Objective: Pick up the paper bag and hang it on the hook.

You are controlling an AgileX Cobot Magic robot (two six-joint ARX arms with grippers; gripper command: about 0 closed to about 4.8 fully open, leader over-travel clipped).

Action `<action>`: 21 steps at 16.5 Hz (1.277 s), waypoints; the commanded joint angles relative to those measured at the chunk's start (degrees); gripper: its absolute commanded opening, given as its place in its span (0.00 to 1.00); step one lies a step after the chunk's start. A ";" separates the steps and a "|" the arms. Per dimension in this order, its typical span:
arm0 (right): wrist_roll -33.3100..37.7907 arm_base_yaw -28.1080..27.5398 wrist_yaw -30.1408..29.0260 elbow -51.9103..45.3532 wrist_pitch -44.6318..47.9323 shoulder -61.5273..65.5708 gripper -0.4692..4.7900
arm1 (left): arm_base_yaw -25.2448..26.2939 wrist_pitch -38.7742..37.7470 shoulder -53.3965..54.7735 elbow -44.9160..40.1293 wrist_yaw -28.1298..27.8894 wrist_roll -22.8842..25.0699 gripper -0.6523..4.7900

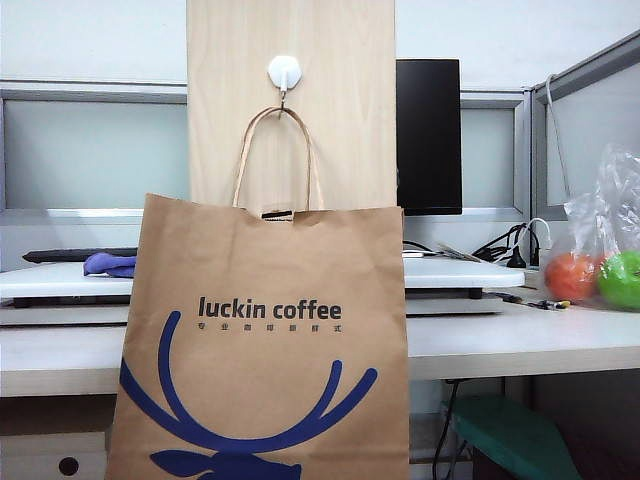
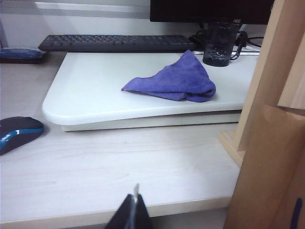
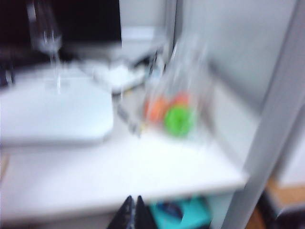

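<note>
The brown paper bag (image 1: 260, 330) with "luckin coffee" text and a blue deer logo hangs in front of the table. One twisted handle (image 1: 275, 115) is looped over the white hook (image 1: 284, 72) on the tall light-wood board (image 1: 340, 100). No gripper touches the bag, and neither arm shows in the exterior view. In the left wrist view my left gripper (image 2: 136, 200) is shut and empty at the table's front edge, with the bag's side (image 2: 271, 181) and the board (image 2: 281, 57) beside it. My right gripper (image 3: 132, 202) is shut and empty, well above table height in a blurred view.
A purple cloth (image 2: 176, 78) lies on a white raised platform (image 2: 95, 95). A mouse (image 2: 16, 131), a keyboard (image 2: 114, 42) and a dark cup (image 2: 219, 45) are around it. A clear plastic bag of fruit (image 1: 600, 270) sits at the right, and a monitor (image 1: 428, 130) stands behind.
</note>
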 commanded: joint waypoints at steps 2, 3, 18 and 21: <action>0.87 2.25 -0.52 -11.69 11.04 -3.72 0.08 | 0.09 0.59 0.00 0.07 0.20 0.20 0.11; 0.87 3.56 -0.57 -16.02 14.16 -6.97 0.08 | 0.09 0.59 0.00 0.07 0.20 0.20 0.11; 1.07 9.42 -1.20 -26.56 24.41 -10.80 0.08 | 0.09 0.57 0.00 0.07 0.22 0.20 0.11; 1.09 9.38 -1.20 -26.56 24.46 -10.80 0.08 | 0.09 0.57 0.00 0.07 0.22 0.20 0.11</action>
